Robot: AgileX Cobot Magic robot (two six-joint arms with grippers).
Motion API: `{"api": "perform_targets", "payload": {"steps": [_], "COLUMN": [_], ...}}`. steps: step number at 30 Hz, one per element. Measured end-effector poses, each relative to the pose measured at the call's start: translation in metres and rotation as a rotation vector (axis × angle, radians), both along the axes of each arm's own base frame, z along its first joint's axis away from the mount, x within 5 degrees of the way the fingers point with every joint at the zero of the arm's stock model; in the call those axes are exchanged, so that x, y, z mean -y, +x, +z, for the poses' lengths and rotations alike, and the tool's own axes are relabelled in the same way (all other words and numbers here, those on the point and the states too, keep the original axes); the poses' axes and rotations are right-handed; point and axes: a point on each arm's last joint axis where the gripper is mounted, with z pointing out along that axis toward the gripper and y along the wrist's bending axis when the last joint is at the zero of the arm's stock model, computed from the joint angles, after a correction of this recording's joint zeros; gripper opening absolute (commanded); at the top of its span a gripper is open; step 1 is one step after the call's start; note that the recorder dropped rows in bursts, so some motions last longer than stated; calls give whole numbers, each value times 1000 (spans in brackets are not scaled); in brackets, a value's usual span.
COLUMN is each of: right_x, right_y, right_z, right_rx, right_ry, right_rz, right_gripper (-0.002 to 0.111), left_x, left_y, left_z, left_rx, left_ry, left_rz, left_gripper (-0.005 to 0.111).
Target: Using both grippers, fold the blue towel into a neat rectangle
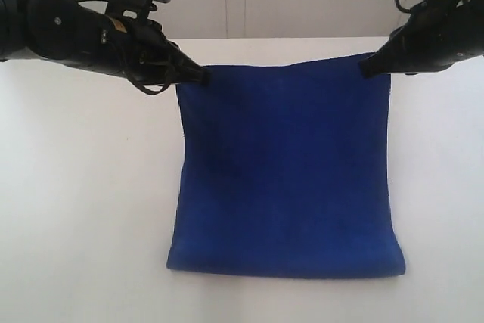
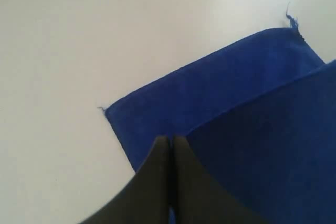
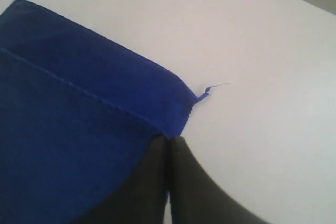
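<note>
The blue towel (image 1: 283, 172) lies doubled on the white table, its fold toward the near edge. My left gripper (image 1: 201, 75) is shut on the upper layer's far left corner. My right gripper (image 1: 367, 68) is shut on the far right corner. Seen from the left wrist, the closed black fingertips (image 2: 170, 139) pinch the upper layer (image 2: 273, 145), and the lower layer (image 2: 210, 90) reaches a little past it on the table. From the right wrist, the closed tips (image 3: 169, 139) grip the top layer's (image 3: 63, 145) edge, with a strip of the lower layer (image 3: 105, 69) showing beyond it.
The white table (image 1: 76, 187) spreads bare to both sides of the towel. Its far edge (image 1: 265, 38) meets a pale wall just behind the grippers. A loose thread (image 3: 212, 86) trails from the lower layer's corner.
</note>
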Motion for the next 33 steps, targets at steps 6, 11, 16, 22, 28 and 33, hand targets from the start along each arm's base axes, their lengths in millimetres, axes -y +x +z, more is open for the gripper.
{"api": "perform_targets", "payload": {"steps": [6, 11, 16, 22, 28, 33], "right_x": [-1, -2, -3, -5, -6, -8], "right_y": [13, 25, 36, 51, 68, 81], "right_z": [-7, -3, -10, -19, -25, -40], "right_rx": [3, 35, 37, 41, 57, 39], "right_ry": [-4, -2, -5, -8, -9, -15], "right_rz": [-8, -15, -22, -30, -38, -44], "right_gripper": [0, 0, 0, 0, 0, 0], "left_x": [-8, -9, -1, 7, 11, 7], "left_y": [12, 23, 37, 54, 72, 89], "left_z": [14, 12, 3, -3, -12, -26], "left_rx": [37, 36, 24, 27, 30, 17], "left_ry": [-25, -28, -21, -23, -16, -7], "left_rz": [37, 55, 55, 58, 64, 92], "left_gripper": [0, 0, 0, 0, 0, 0]}}
